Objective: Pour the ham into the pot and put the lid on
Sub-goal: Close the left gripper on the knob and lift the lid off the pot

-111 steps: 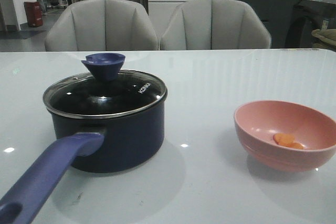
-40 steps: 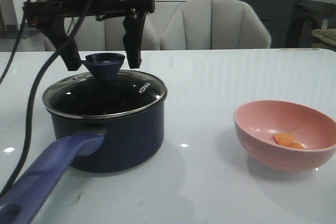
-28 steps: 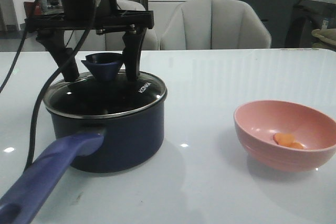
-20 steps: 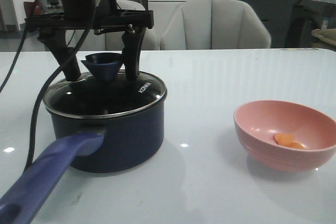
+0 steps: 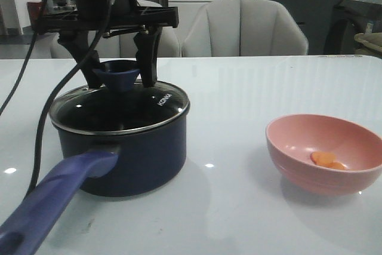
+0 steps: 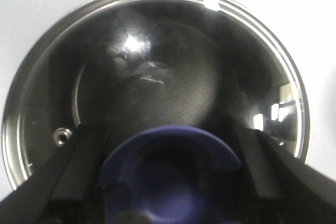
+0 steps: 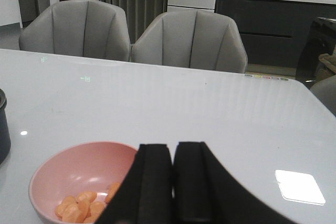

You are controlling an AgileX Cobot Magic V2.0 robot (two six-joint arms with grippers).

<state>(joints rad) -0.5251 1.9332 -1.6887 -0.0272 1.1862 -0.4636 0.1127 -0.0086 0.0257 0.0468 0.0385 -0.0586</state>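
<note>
- Front view is showing the left gripper (image 5: 119, 70) hanging over the pot (image 5: 122, 147), its two dark fingers (image 5: 147, 58) standing either side of the lid's blue knob (image 5: 117, 74), close against it; whether they are actually pressing it, I cannot tell.
- Left wrist view is looking straight down on the lid (image 6: 157, 66): the knob (image 6: 170, 174) is sitting between the two fingers (image 6: 76, 174), which are spread wider than the knob's top.
- The lid (image 5: 119, 107) is sitting flat on the pot, steel rim all round, white lettering facing the right side.
- The pot's long handle (image 5: 51, 198) is pointing toward the camera and to the left.
- The ham (image 5: 326, 160) is lying in the pink bowl (image 5: 325, 153), well to the right of the pot on the white table (image 5: 239, 94).
- Right wrist view is showing the right gripper (image 7: 173, 182) with its black fingers pressed together, holding nothing, just beside the bowl (image 7: 68, 177) with the ham (image 7: 79, 208) in it.
</note>
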